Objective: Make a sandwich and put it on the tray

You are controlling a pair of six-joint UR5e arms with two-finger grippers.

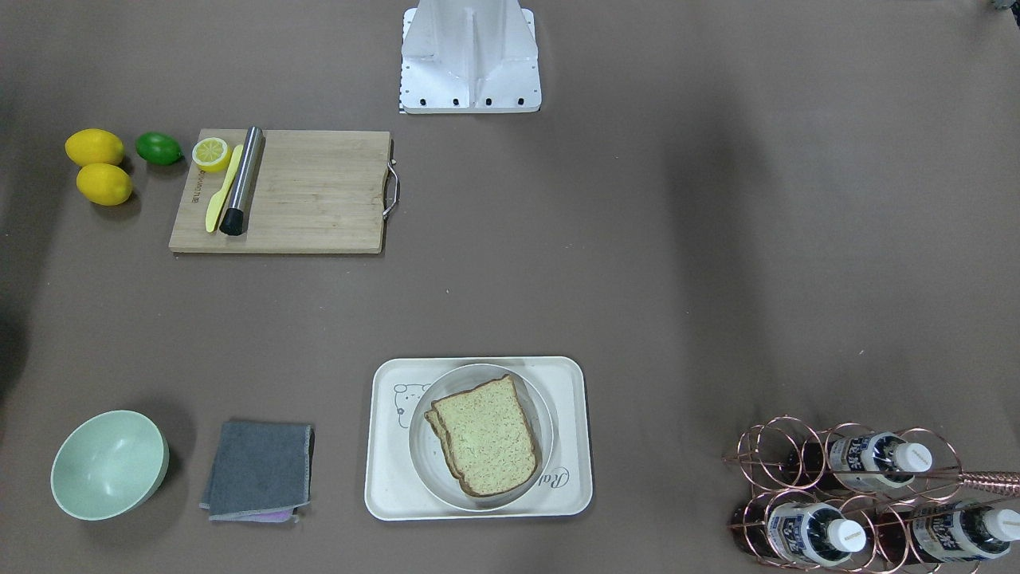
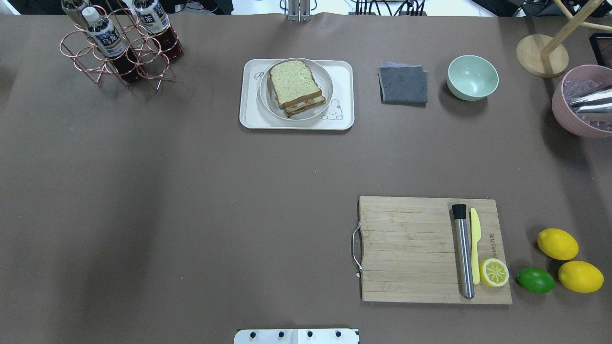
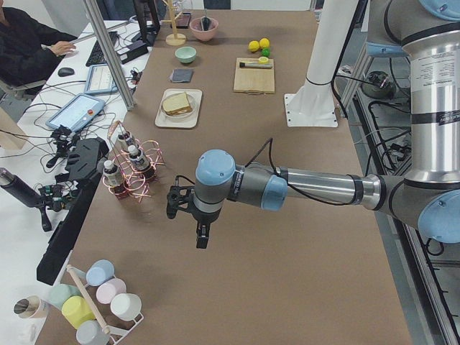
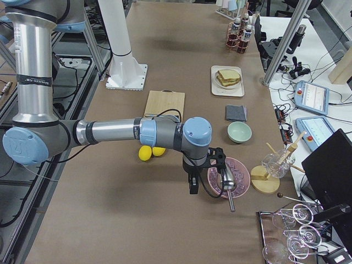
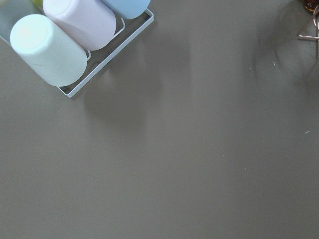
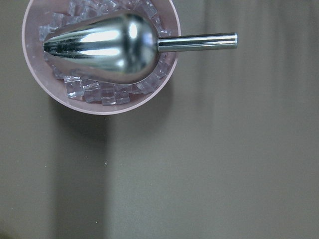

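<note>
The sandwich [image 1: 484, 438] lies on a small round pale plate [image 1: 418, 466], and the plate stands on the cream tray [image 1: 575, 399] at the table's far side from the robot. In the overhead view the sandwich [image 2: 295, 87] shows egg between its two slices on the tray [image 2: 248, 95]. My left gripper [image 3: 203, 233] hangs over bare table near the bottle rack, far from the tray. My right gripper [image 4: 192, 186] hangs beside a pink ice bowl, also far away. Each shows in a side view only, but both are open.
A wooden cutting board [image 2: 406, 248] holds a steel muddler [image 2: 463, 251], a yellow knife and a lemon half. Two lemons and a lime [image 2: 535, 280] lie beside it. Grey cloth [image 2: 403, 84], green bowl [image 2: 472, 77], bottle rack [image 2: 119, 45], pink ice bowl with scoop [image 6: 99, 55], cup rack [image 5: 75, 35].
</note>
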